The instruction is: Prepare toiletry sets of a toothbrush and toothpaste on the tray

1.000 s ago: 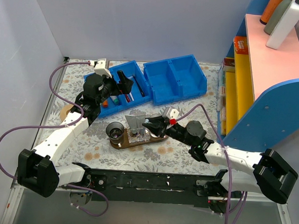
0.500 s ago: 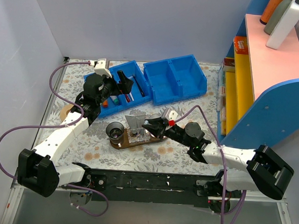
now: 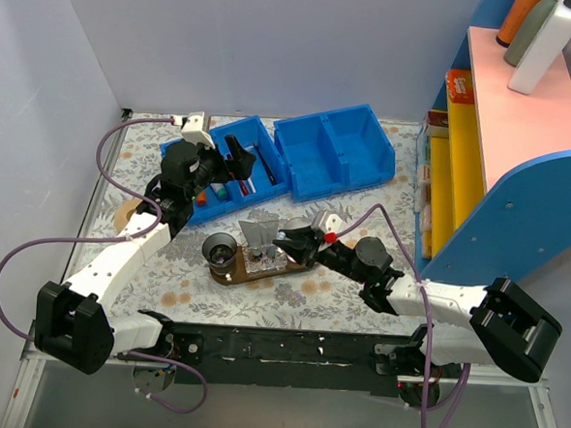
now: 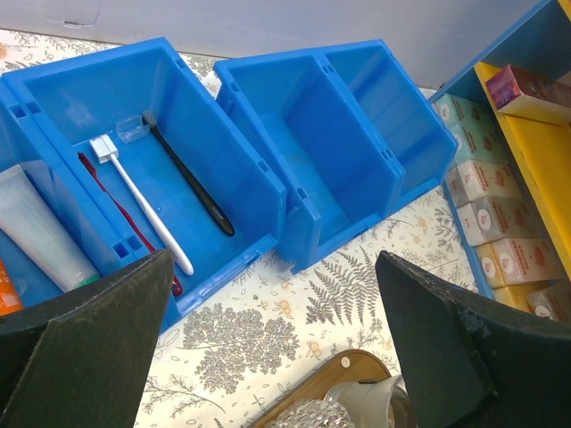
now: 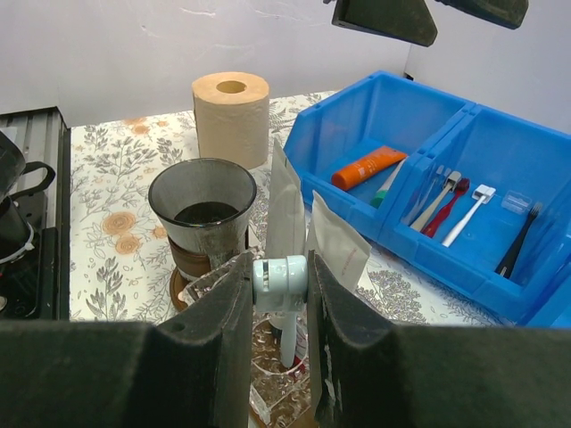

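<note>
R arm comes in low from the right, forearm near flat. R pincer (image 5: 279, 272) sits over the tray (image 3: 297, 270), jaws pinched narrow on a pale-blue knob w/ white shaft hanging under it; looks like the toothbrush (image 5: 287, 341). Tray also bears a dark cup (image 5: 203, 209) & pale sachets (image 5: 337, 245).

L arm stretched fwd, L pincer (image 4: 272, 352) gaping wide, nothing in it, above the blue bin (image 4: 227, 143). In it: white brush (image 4: 138, 201), dark brush (image 4: 187, 174), red brush (image 4: 111, 209). Next compartment: grey tube (image 4: 40, 227), orange tube (image 5: 370, 167).

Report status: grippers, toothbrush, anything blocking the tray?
Left gripper open, above the blue bin. Right gripper shut on the toothbrush, over the tray. Cup and packets crowd the tray.
</note>
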`<state>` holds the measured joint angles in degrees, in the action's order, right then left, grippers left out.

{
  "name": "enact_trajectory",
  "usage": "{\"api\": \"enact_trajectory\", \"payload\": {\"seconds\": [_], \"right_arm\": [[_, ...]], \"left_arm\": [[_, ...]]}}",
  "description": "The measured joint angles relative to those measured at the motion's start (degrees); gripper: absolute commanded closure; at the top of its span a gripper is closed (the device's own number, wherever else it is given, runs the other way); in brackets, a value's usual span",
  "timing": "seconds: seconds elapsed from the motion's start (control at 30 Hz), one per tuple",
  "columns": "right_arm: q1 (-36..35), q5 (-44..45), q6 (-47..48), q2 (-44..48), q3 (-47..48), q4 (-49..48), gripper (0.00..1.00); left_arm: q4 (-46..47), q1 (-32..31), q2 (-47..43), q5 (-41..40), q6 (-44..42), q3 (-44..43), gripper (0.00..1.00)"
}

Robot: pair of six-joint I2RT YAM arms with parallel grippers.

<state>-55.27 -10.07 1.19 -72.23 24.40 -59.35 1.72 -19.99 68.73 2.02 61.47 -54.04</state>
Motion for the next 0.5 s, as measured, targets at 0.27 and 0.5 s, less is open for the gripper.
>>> {"api": "enact_trajectory", "payload": {"seconds": [0.27, 0.5], "right_arm": [[0.0, 0.57, -0.35, 1.05, -1.07, -0.33, 0.84], [-0.11, 0.94, -0.81, 2.51, -2.19, -0.11, 0.83]], "left_arm": [[0.02, 0.0, 0.39, 0.37, 0.0, 0.07, 0.02], [0.02, 0.0, 0.39, 0.55, 0.04, 0.07, 0.02]]}}
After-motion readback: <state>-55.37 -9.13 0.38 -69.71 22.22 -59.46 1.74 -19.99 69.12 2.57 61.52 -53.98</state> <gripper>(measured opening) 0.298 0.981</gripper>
